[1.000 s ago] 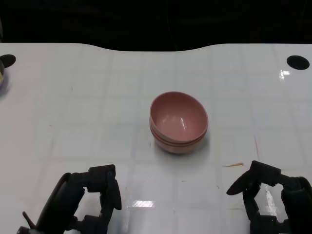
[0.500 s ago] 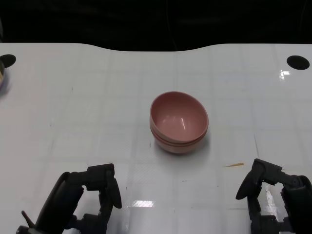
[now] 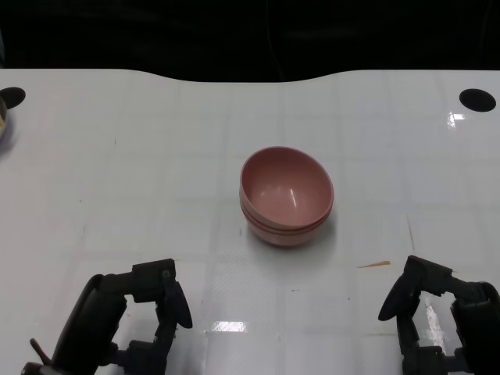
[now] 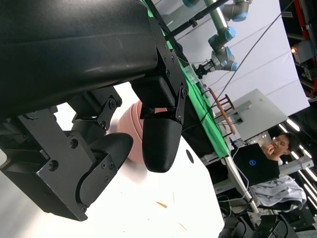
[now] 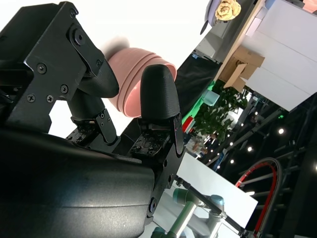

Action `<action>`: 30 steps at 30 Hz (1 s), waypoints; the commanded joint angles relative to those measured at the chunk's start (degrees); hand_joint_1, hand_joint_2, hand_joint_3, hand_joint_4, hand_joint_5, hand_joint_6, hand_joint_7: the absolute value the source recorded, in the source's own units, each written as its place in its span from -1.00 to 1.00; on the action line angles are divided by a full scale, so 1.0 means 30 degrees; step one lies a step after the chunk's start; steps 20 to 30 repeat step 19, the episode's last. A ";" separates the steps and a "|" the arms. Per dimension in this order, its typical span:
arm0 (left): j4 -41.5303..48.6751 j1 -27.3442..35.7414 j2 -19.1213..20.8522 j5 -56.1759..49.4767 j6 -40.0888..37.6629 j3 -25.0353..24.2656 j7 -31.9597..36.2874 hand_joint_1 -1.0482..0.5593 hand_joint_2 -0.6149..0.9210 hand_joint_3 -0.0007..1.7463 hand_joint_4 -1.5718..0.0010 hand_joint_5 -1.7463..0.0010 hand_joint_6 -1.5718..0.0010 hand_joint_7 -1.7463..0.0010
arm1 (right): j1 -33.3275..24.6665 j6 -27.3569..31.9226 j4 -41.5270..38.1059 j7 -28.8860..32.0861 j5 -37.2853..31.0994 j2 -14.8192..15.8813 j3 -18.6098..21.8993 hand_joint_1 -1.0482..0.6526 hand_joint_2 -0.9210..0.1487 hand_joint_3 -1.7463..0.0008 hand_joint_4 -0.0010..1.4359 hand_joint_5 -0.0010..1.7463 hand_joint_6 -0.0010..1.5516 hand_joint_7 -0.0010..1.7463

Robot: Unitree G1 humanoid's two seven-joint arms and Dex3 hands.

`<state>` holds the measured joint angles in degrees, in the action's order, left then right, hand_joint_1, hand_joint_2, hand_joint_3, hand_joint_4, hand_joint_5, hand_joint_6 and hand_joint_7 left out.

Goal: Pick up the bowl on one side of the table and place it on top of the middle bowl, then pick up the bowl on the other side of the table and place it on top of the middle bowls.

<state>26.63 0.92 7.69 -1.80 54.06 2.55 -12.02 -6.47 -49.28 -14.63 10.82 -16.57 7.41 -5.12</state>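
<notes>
the desk [image 3: 156, 156] is a glossy white surface with a faint grid of lines, its far edge curving inward in the middle against a dark background. a black round hole [image 3: 477, 99] sits near the far right corner, and another dark hole [image 3: 13, 97] near the far left, beside the edge of a partly cut-off round object [image 3: 3, 125] at the picture's left border. a thin orange-brown streak [image 3: 373, 265] marks the desk on the near right, and bright glare spots lie on the surface between the hands and by the right hole.

the pink bowls [image 3: 287, 196] stand stacked in the middle of the desk, nested one in another with rims showing as close bands; the top one sits slightly tilted. nothing stands between them and either hand.

the left hand [image 3: 148, 312] rests low at the near left, well apart from the stack, fingers loosely apart and holding nothing. the right hand [image 3: 433, 312] is at the near right, also apart from the bowls, fingers spread and empty.

in the left wrist view the room shows a green strip [image 4: 198, 106], a grey robot arm [image 4: 223, 34] with blue joints, a white backdrop and a person [image 4: 277, 148] seated at a laptop [image 4: 255, 163]. the right wrist view shows cardboard boxes [image 5: 247, 59], green plants [image 5: 223, 116] and ceiling lights.
</notes>
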 commanded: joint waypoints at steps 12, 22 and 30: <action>0.0341 -0.0111 0.0347 -0.0019 0.0182 -0.0089 -0.0033 0.34 0.05 0.86 -0.22 -0.79 -0.18 -0.58 | 0.0110 -0.0445 -0.0439 0.0187 -0.0194 -0.0105 0.0492 0.40 0.45 -0.95 0.14 0.99 0.01 0.68; 0.0595 -0.0390 0.0490 -0.0239 0.0337 -0.0118 0.0039 0.34 0.05 0.86 -0.25 -0.75 -0.19 -0.55 | 0.0318 -0.0297 -0.0653 0.0084 -0.0064 -0.0048 0.0640 0.39 0.43 -0.95 0.17 0.97 0.03 0.66; 0.0595 -0.0390 0.0490 -0.0239 0.0337 -0.0118 0.0039 0.34 0.05 0.86 -0.25 -0.75 -0.19 -0.55 | 0.0318 -0.0297 -0.0653 0.0084 -0.0064 -0.0048 0.0640 0.39 0.43 -0.95 0.17 0.97 0.03 0.66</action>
